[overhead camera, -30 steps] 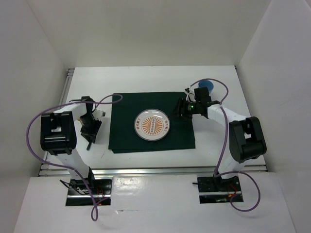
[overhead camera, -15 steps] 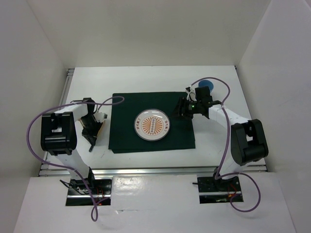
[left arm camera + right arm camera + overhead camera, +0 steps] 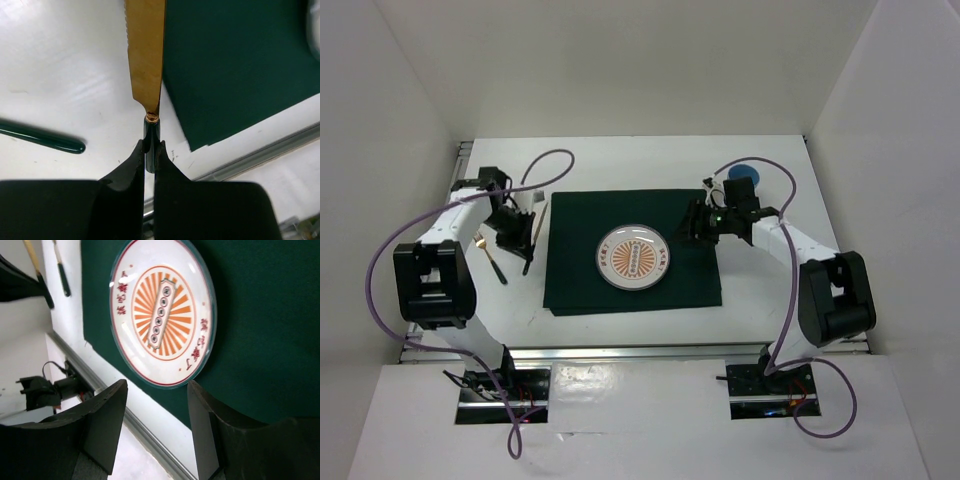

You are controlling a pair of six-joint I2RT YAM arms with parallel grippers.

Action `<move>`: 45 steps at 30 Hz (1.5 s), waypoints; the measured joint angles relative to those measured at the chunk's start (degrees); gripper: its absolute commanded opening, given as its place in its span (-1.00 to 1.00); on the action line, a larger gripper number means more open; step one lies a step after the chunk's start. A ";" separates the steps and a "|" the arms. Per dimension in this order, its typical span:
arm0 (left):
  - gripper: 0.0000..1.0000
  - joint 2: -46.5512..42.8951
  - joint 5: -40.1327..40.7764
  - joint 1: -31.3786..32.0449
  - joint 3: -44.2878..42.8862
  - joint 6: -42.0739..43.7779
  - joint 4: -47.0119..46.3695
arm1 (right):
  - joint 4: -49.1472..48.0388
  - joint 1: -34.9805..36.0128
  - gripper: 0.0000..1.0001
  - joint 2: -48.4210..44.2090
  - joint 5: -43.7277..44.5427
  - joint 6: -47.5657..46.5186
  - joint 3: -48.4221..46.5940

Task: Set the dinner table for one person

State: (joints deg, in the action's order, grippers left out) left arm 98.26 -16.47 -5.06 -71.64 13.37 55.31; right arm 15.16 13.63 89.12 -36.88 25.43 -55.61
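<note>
left tool (image 3: 151, 147) swung toward green cloth's left edge, pinched tight on knife (image 3: 146, 55) handle. right tool (image 3: 156, 390) half-open, empty. cutlery step; next likely needed knife laid beside plate (image 3: 162, 315).

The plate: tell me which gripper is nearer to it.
Right. The right gripper hovers open over the green cloth just right of the plate; the left gripper, shut on the knife, is beyond that cloth's left edge, farther off.
</note>
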 measured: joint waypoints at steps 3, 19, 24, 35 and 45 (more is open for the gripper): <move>-1.00 -2.89 -3.65 0.02 -4.33 -0.07 0.83 | -0.13 0.35 0.15 -1.31 -1.49 -0.57 0.00; -1.00 -14.43 -47.45 6.64 -16.70 -5.64 -5.09 | -14.58 26.05 0.13 -4.68 2.78 -1.73 -12.35; -1.00 -24.72 -58.58 6.82 -8.79 -15.47 -18.56 | -21.31 29.44 0.13 -5.14 6.32 -0.74 -12.28; -1.00 -24.81 -61.83 8.85 -8.72 -16.39 -19.82 | -34.05 30.29 0.08 -9.60 4.66 3.26 -7.26; -1.00 -24.30 -61.48 8.85 -8.72 -16.83 -21.49 | -35.78 30.64 0.08 -13.70 3.26 3.21 -4.46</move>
State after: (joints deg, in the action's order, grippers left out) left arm 73.95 -77.95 3.79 -80.36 -3.46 33.82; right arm -20.62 44.27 75.42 -33.63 28.64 -60.07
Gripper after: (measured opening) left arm 0.046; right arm 0.542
